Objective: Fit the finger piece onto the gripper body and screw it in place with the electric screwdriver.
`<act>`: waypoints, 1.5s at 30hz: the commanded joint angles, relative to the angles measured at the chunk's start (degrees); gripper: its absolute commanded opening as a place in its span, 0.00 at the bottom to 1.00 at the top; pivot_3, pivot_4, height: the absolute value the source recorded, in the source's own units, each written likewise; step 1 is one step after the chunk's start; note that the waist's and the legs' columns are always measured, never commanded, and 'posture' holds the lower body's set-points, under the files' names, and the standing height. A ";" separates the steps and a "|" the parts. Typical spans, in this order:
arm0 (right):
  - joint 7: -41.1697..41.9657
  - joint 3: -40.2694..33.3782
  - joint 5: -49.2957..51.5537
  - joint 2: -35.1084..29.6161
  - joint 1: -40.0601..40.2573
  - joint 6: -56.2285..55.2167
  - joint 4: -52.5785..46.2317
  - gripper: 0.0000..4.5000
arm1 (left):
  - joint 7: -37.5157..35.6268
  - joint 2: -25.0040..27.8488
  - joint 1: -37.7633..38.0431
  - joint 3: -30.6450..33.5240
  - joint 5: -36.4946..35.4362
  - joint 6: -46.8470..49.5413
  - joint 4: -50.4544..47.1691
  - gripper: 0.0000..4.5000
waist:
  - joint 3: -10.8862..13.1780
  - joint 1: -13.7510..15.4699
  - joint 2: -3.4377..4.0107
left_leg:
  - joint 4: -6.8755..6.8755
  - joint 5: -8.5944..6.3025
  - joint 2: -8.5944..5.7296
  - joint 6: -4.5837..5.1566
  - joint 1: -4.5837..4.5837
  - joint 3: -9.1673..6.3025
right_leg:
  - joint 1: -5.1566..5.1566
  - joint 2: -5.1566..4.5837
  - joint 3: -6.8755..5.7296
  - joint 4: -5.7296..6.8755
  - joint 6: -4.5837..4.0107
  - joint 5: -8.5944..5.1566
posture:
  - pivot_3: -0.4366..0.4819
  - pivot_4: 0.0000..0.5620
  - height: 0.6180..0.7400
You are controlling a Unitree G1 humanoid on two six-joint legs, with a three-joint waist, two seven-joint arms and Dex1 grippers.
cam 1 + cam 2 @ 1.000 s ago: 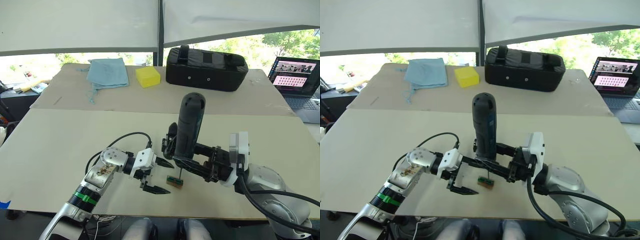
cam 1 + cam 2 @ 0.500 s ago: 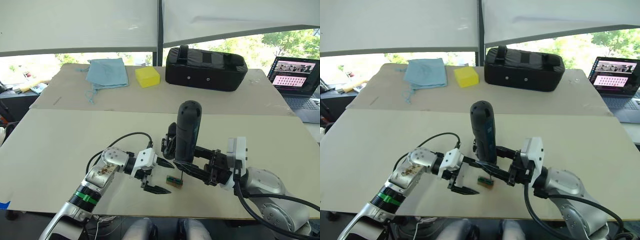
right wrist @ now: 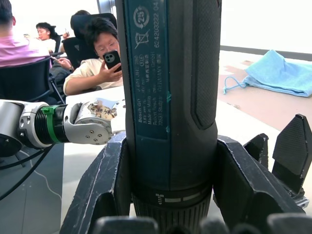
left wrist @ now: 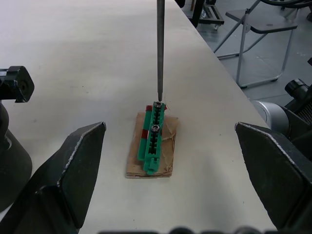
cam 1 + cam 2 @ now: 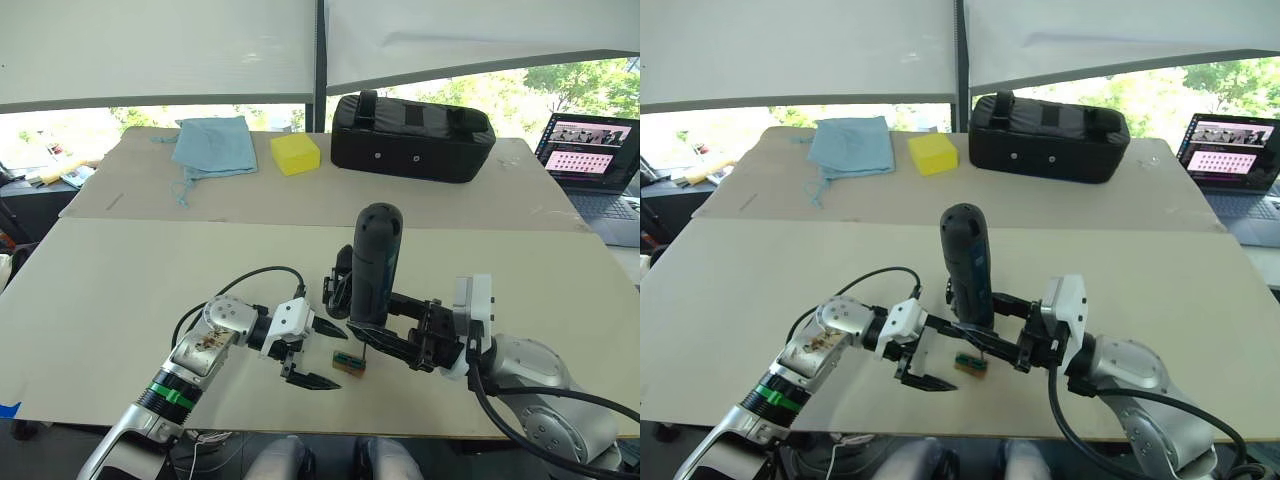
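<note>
Your right tool (image 5: 372, 340) is clamped round the electric screwdriver (image 5: 372, 265), holding it upright so the thin steel bit (image 4: 159, 46) drops straight down. In the left wrist view the bit tip sits on the end screw of the small green block (image 4: 152, 139), so my read is you're picking up a screw, not driving one yet.

Your left tool (image 5: 315, 354) is spread wide and holds nothing. It sits low just beside the green block, one finger on each side in its wrist view, probably ready to steady it; neither finger touches it.

The gripper body (image 5: 338, 283) stands on the bench (image 5: 120, 290) just behind the screwdriver, partly hidden by it; only a chunky black shape shows. I can't make out the finger piece, so can't say if it's fitted.

Materials:
- Screwdriver: dark matte barrel, textured grip panel, printed blue label, rounded top.
- Green block: ribbed plastic strip with screw heads in its slots, on a scrap of brown cardboard (image 4: 165, 156) with a bit of red at the edge.
- Bench: smooth pale board, flat and matte.
- Tool fingers: black, wedge-shaped, hard-looking.

At the far side, well apart: black padded case (image 5: 412, 136), yellow foam block (image 5: 295, 153), blue cloth (image 5: 214, 145), laptop (image 5: 595, 160).
</note>
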 commanded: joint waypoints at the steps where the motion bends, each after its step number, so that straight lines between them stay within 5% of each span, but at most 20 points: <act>1: 0.64 -0.83 0.63 0.47 -0.70 -2.98 -1.61 0.43 | -0.07 0.06 -0.51 -0.06 0.07 -1.22 -0.54 1.00 | 0.00 0.01 0.00 | 0.00 0.00 0.00 0.00 0.00 0.00 | 0.00 0.00 0.00 0.00 0.00 0.00 | 0.48 0.27 0.99; 45: 0.98 -0.91 1.63 -0.49 -0.99 -1.70 -1.25 0.43 | 0.86 -0.23 -0.13 -0.20 0.35 -3.04 0.58 1.00 | 0.00 0.01 0.00 | 0.00 0.00 0.00 0.00 0.00 0.00 | 0.00 0.00 0.00 0.00 0.00 0.00 | 0.48 0.27 0.99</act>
